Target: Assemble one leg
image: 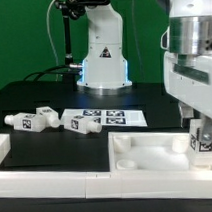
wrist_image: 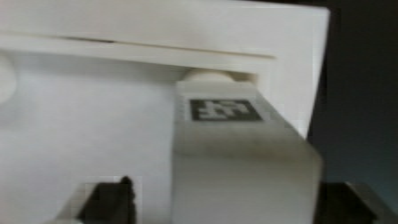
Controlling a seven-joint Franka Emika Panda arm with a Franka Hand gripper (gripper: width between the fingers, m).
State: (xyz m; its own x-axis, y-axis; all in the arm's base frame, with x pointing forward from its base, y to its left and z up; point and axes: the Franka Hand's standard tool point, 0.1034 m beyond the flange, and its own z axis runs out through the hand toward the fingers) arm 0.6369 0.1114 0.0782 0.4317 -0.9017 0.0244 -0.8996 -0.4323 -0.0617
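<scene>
A marker board lies flat on the black table

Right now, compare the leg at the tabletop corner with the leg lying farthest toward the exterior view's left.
The leg at the corner stands upright; the far-left leg lies on its side.
The corner leg sits at the tabletop, under the end effector; the far-left leg rests on the black table, away from the arm.
Both are short white pegs bearing black-and-white marker tags.
</scene>
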